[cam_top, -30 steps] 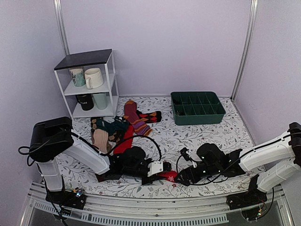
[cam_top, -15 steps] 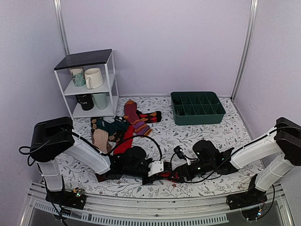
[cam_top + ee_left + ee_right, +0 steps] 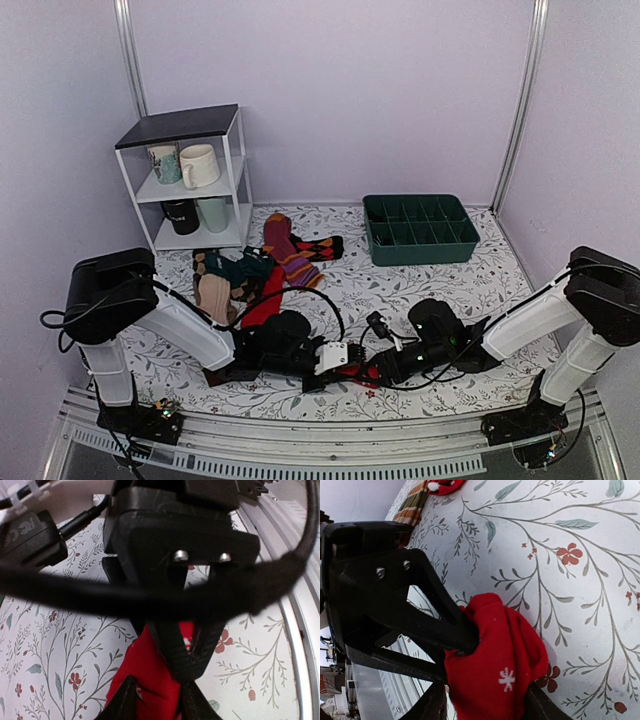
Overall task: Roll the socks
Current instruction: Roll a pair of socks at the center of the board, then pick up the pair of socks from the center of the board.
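A bright red sock [image 3: 352, 374] with a small white snowflake lies bunched on the floral cloth near the front edge. My left gripper [image 3: 318, 380] is shut on its left end; in the left wrist view the sock [image 3: 150, 675] sits between my fingertips [image 3: 157, 697]. My right gripper [image 3: 372, 372] meets it from the right. In the right wrist view the sock [image 3: 505, 645] fills the gap of that gripper [image 3: 485, 700] and touches both fingers. More red fabric [image 3: 262, 305] runs from the sock pile under the left arm.
A pile of other socks [image 3: 235, 275] and a maroon striped sock [image 3: 288, 255] lie at back left. A green divided bin [image 3: 420, 228] stands at back right. A white shelf with mugs [image 3: 190, 180] is at far left. The metal table rail [image 3: 330, 455] runs close in front.
My right gripper has moved left across the cloth and now sits around the red sock, tip to tip with the left gripper. The left arm has not moved.
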You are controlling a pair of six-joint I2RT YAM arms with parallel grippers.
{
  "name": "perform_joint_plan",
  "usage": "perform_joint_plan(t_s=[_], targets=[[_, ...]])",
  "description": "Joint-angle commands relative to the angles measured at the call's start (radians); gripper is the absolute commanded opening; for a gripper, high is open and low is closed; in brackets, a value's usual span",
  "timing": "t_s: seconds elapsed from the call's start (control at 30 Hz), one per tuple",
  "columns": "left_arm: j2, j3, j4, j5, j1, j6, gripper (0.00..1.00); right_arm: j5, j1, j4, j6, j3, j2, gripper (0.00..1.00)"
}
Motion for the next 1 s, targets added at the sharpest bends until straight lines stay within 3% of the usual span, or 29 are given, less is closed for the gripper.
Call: perform_joint_plan(t_s=[0.0,0.17,0.27,0.43,0.6,0.63,0.67,0.7,0.83,0.97], targets=[[0.059,-0.024,-0.169,0.006,0.002,-0.013,0.29,-0.023,0.009,-0.113,0.001,-0.004,0.091,0.45],[0.059,-0.027,-0.161,-0.005,0.001,-0.016,0.29,-0.018,0.008,-0.107,0.003,-0.006,0.115,0.08],[-0.006,-0.065,-0.107,-0.058,0.001,-0.024,0.3,0.004,0.006,-0.106,0.014,-0.015,0.111,0.0],[-0.267,-0.157,-0.068,-0.256,0.027,0.009,0.59,0.0,-0.046,-0.114,0.027,-0.044,0.022,0.0],[-0.501,-0.246,-0.046,-0.287,0.104,-0.024,0.7,0.042,-0.115,-0.206,0.003,-0.038,-0.161,0.0],[-0.526,-0.258,-0.036,-0.29,0.114,-0.029,0.78,0.063,-0.126,-0.243,-0.007,-0.022,-0.203,0.0],[-0.542,-0.268,-0.025,-0.283,0.127,-0.034,0.95,0.086,-0.138,-0.284,-0.016,0.01,-0.239,0.0],[-0.553,-0.274,-0.012,-0.276,0.141,-0.043,0.99,0.113,-0.154,-0.329,-0.031,0.04,-0.279,0.0],[-0.57,-0.282,0.037,-0.226,0.19,-0.069,1.0,0.194,-0.248,-0.488,-0.081,0.168,-0.379,0.0],[-0.548,-0.251,0.052,-0.319,0.21,-0.127,0.99,0.253,-0.369,-0.615,-0.146,0.317,-0.392,0.0]])
